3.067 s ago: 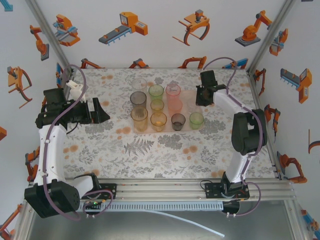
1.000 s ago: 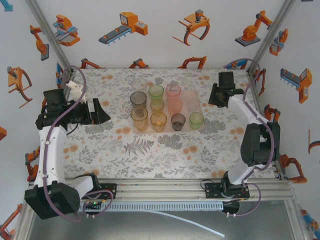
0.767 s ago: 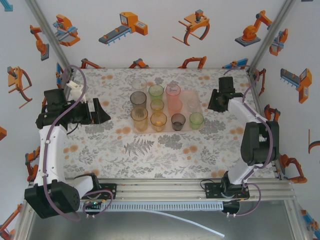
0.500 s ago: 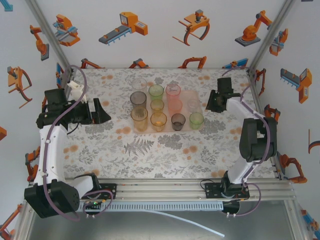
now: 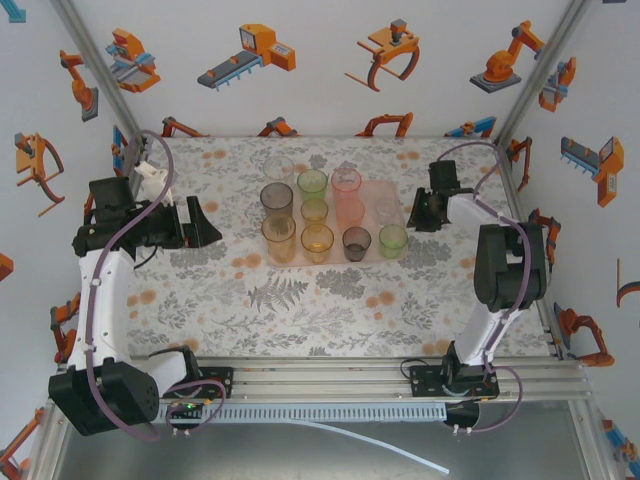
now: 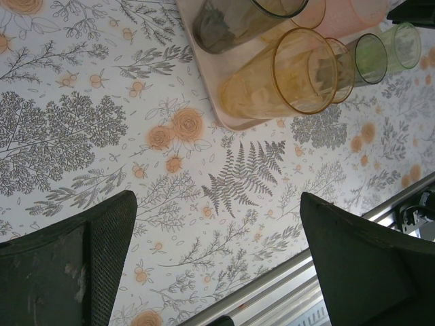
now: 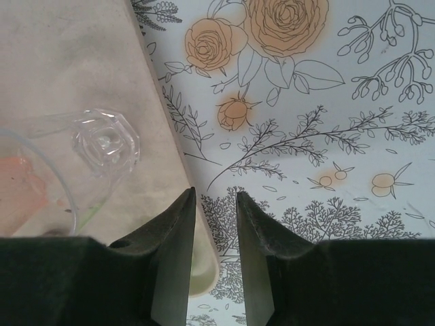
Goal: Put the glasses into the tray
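Right arm, just changed: over the last second I watched it swing in from the desk's 2 o'clock side and settle at the 3 o'clock edge of the tray (image 5: 368, 226)
Right pincer (image 7: 214, 197): its jaws stood a narrow gap apart with nothing clamped between them; the tray's rim ran under that gap, and I could not tell whether a finger touched it
Left pincer (image 6: 217, 200): wide open and empty, parked at 9 o'clock of the tray and well apart from it, unmoved over the same span
What that meant: I judged the placing as good as done, since no glass stood loose on the desk (image 5: 300, 300) and neither pincer carried one; the right arm's return to the rim read to me as a check or a nudge, not a fresh pick
Tray position: flat on the desk, a little toward 12 o'clock of its centre
Glasses (image 5: 317, 240): I counted eleven, all upright with mouths up, in loose rows, none tipped
Tall ones: a smoky grey tumbler (image 5: 277, 198) and an orange tumbler (image 5: 279, 238) on the 9 o'clock side, a pink tumbler (image 5: 346, 192) toward 12 o'clock
Short ones: green, orange and smoky tints along the 6 o'clock row and the middle
Clear short tumbler (image 7: 105, 142): just inside the rim at 3 o'clock, near the right pincer but apart from it
Doubt: the clear corner tumbler (image 5: 279, 166) at 11 o'clock sat at the very edge; I could not tell whether it stood fully on the tray
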Robot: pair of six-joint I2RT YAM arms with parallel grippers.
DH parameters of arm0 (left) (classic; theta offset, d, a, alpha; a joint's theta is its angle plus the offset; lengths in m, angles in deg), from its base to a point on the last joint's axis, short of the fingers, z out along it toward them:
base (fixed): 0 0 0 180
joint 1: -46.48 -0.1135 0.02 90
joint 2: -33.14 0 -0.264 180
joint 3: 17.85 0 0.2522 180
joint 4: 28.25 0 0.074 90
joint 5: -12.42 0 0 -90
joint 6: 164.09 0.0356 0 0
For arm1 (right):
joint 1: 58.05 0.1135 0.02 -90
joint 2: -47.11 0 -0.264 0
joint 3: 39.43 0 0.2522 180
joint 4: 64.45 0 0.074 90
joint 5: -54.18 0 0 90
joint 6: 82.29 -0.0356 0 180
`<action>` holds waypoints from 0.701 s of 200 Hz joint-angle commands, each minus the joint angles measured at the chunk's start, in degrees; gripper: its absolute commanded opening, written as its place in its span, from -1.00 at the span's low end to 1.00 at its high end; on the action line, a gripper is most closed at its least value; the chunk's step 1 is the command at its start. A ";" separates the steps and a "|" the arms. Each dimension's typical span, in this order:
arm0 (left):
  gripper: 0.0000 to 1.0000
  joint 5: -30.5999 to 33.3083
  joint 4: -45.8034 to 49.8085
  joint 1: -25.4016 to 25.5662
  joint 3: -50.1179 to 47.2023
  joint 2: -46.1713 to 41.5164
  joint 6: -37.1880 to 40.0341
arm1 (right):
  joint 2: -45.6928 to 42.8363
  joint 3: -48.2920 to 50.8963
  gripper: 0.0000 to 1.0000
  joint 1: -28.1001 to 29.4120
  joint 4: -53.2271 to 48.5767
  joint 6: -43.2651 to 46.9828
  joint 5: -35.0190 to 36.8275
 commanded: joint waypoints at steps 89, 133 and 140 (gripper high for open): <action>0.94 -0.48 0.26 0.13 1.22 0.03 -0.37 | 3.58 -2.13 -0.40 -0.01 0.58 -0.11 -4.15; 0.94 -0.51 0.20 0.14 1.18 0.13 -0.38 | 4.68 -3.31 -0.43 -0.01 -0.54 0.78 -4.49; 0.94 -0.48 0.20 0.18 1.18 0.10 -0.32 | 5.01 -3.59 -0.44 0.01 -0.80 0.94 -4.59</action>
